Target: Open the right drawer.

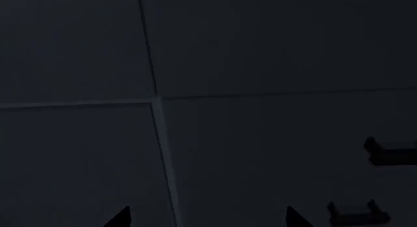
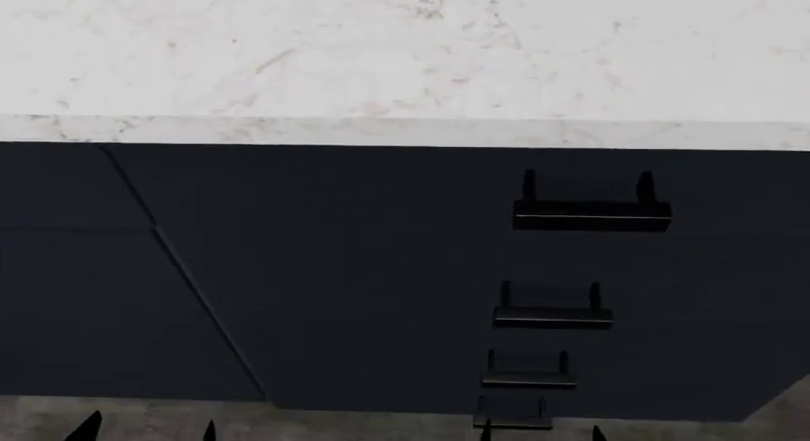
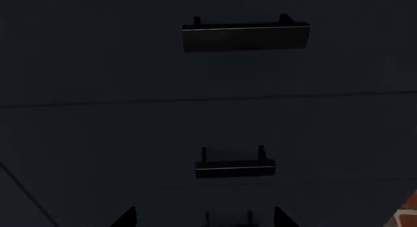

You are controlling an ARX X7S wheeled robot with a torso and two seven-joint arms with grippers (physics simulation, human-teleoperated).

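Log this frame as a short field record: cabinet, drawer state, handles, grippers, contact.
surface: white marble countertop over navy cabinet fronts
target: right drawer, top of a stack, appears shut, front flush
handle: black bar handle, untouched
other handles: three similar bars below it
left gripper: only fingertips in view, spread, holding nothing
right gripper: fingertips spread, holding nothing, low by the bottom handle
contact: none

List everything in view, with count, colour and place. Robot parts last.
Countertop: one, white marble, across the top of the head view.
Drawer fronts: dark navy, all closed, below the countertop; exact count unclear.
Bar handles: four, black, stacked in a column right of centre.
Floor: grey strip at the bottom edge.
Left gripper: black fingertips only, bottom left, open.
Right gripper: black fingertips only, bottom right, open, touching nothing.
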